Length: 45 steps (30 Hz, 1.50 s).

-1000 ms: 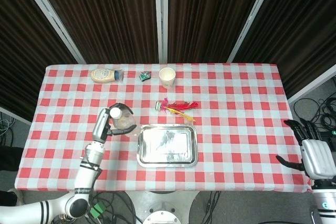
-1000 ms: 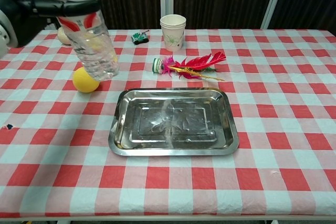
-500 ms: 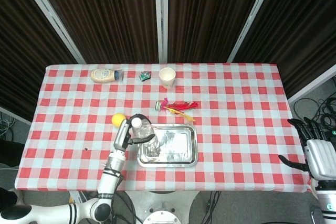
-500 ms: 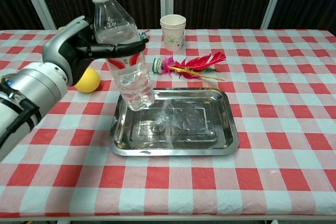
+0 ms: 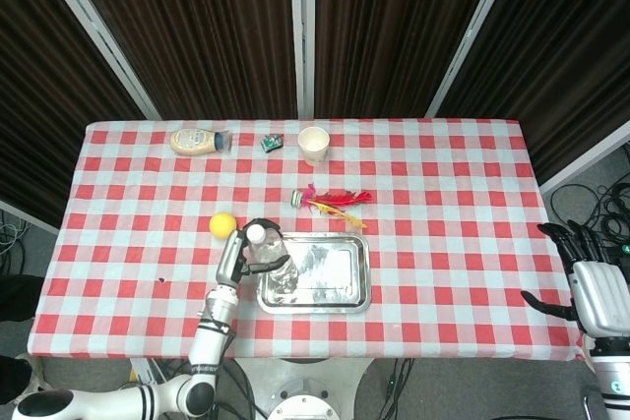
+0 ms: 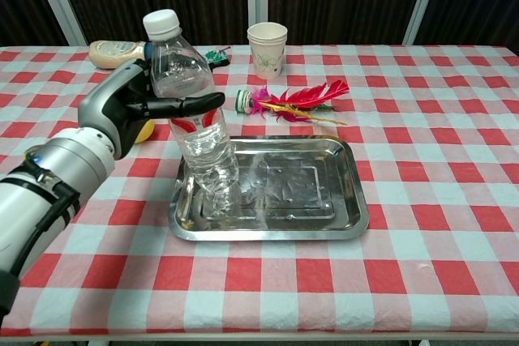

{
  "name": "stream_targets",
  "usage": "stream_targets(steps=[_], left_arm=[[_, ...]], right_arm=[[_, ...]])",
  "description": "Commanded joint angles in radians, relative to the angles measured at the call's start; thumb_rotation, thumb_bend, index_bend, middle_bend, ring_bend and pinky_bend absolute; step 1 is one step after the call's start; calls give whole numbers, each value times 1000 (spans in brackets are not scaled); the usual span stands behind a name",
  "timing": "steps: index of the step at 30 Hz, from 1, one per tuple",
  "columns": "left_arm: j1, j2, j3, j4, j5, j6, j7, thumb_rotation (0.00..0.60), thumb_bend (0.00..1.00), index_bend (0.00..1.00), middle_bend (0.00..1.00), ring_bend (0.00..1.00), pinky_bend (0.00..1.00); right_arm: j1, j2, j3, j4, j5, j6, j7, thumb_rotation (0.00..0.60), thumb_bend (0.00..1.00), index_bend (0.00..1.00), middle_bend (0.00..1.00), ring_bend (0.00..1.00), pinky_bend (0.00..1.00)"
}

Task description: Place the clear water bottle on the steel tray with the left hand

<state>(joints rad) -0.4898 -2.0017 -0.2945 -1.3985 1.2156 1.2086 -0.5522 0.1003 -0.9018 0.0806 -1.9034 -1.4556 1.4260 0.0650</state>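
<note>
The clear water bottle (image 6: 199, 123) with a white cap and red label is held tilted, its base just above the left part of the steel tray (image 6: 324, 216). My left hand (image 6: 126, 111) grips the bottle around its upper body. From the head view the bottle (image 5: 268, 261) and left hand (image 5: 232, 261) sit at the left end of the tray (image 5: 335, 282). My right hand (image 5: 583, 282) hangs beyond the table's right edge, fingers apart, holding nothing.
A yellow ball (image 6: 144, 130) lies behind my left hand. A feather toy (image 6: 296, 99) lies just beyond the tray. A paper cup (image 6: 267, 49), a small green object (image 6: 216, 57) and a sauce bottle (image 6: 117, 50) sit further back.
My left hand has carried the bottle rightward from beside the ball and lowered it, so its base now hangs just above the left part of the tray. The right hand has barely moved.
</note>
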Motion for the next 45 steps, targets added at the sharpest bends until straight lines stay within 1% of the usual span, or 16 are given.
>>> stream_targets(steps=[1,4,9,12,16,19,24,26,28,31,34,37,38,41,44,45], left_arm=[[2,-12,-8,2,3,3,-10,600,141,406,500,395,439],[6,-27,-6,9,14,12,-22,600,124,347,451,377,423],[14,-39,-5,19,35,23,-46,600,101,317,418,347,398],[17,-37,-12,6,54,41,-49,600,83,303,410,326,378],[21,-13,-27,-60,101,94,-17,600,59,255,383,296,350],[30,16,-39,-140,133,139,19,600,45,242,374,286,333],[24,94,-101,-306,146,161,114,600,24,237,371,281,320],[19,133,-136,-384,144,164,157,600,18,237,371,281,320],[11,169,-178,-445,141,170,207,600,13,237,371,281,320],[1,216,-246,-495,109,178,276,600,7,238,371,281,319],[4,268,-291,-476,51,180,355,600,10,237,371,281,319],[24,334,-294,-405,5,174,431,600,71,244,371,281,320],[44,357,-276,-392,10,182,440,600,115,257,371,281,319],[86,444,-246,-323,21,176,457,600,210,309,371,281,320],[133,543,-194,-231,58,174,493,600,251,343,371,281,320],[153,581,-166,-190,76,172,507,600,255,344,371,281,319]], right_arm=[[1,-2,-1,1,1,-3,-2,600,45,151,143,0,44],[2,-3,0,2,3,-6,-3,600,44,151,143,0,44],[3,-3,0,2,5,-8,-4,600,45,151,143,0,44],[4,-4,0,3,7,-9,-4,600,44,151,143,0,44],[5,-3,3,5,13,-12,-1,600,44,151,143,0,44],[6,-3,5,7,17,-14,1,600,44,151,143,0,44],[8,-4,6,8,21,-17,2,600,44,151,143,0,44],[8,-4,6,8,20,-18,1,600,44,151,143,0,44],[8,-4,5,8,20,-18,0,600,44,151,143,0,44],[8,-5,5,7,20,-17,-3,600,44,151,143,0,44],[7,-6,3,6,16,-17,-3,600,44,151,143,0,44],[6,-5,1,5,9,-15,2,600,45,151,143,0,44],[5,-4,1,4,9,-15,3,600,45,151,143,0,44],[6,-1,3,4,10,-15,9,600,45,151,143,0,44],[5,2,4,3,8,-11,14,600,44,151,143,0,44],[5,1,4,4,8,-11,13,600,44,151,143,0,44]])
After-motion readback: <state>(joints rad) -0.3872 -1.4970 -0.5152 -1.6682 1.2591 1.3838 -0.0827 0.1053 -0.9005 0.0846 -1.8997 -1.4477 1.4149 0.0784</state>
